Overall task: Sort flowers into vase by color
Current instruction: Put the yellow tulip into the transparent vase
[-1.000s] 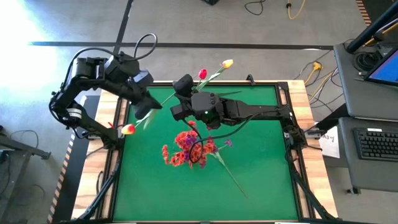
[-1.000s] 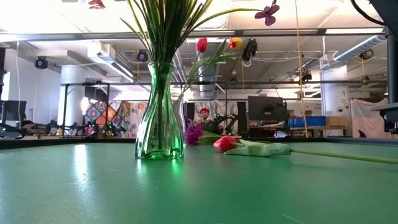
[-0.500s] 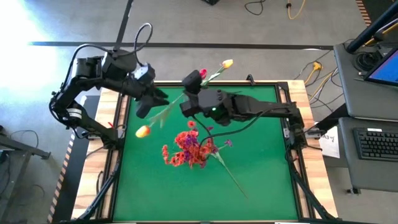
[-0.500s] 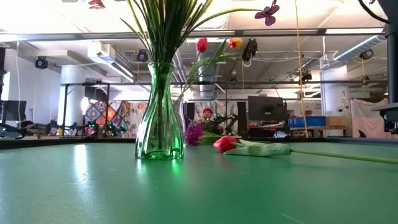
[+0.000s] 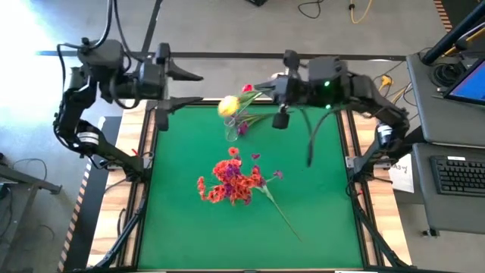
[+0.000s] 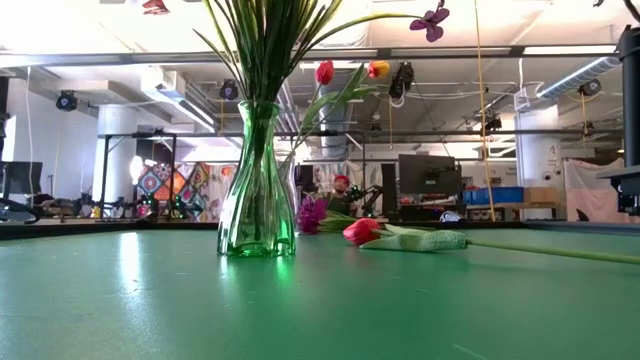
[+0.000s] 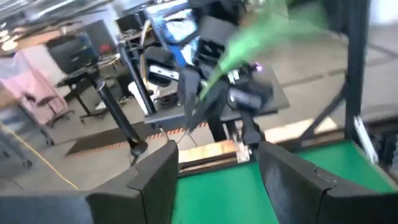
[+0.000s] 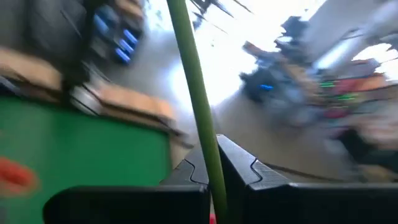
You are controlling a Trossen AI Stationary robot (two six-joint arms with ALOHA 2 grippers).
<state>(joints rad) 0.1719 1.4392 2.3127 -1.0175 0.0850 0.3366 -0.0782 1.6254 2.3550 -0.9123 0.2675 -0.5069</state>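
Note:
My right gripper is raised over the table's far edge and is shut on the thin green stem of a yellow tulip. The tulip's head hangs over a small clear vase. My left gripper is raised over the far left corner, open and empty. Its fingers point at the right arm. Another glass vase holds many stems, with orange-red and purple sprays on top. A pink-red tulip lies flat on the green mat. My right gripper pinches the yellow tulip's green stem between its two fingers, some way from the head. The fingers are about level and point toward the table's left. The stem runs on past the fingertips, and the tulip is lifted clear of the table.
A red tulip and a yellow one stand tall behind the near vase. The lying tulip's stem stretches toward the near right. A desk with a keyboard stands beyond the table's right edge. A person is far behind.
My left gripper has opened, let go of the yellow tulip's stem and drawn back up toward the far left corner. My right gripper has risen and swung toward the far right with the tulip. The tulip's head has moved from the table's left edge to the far middle.

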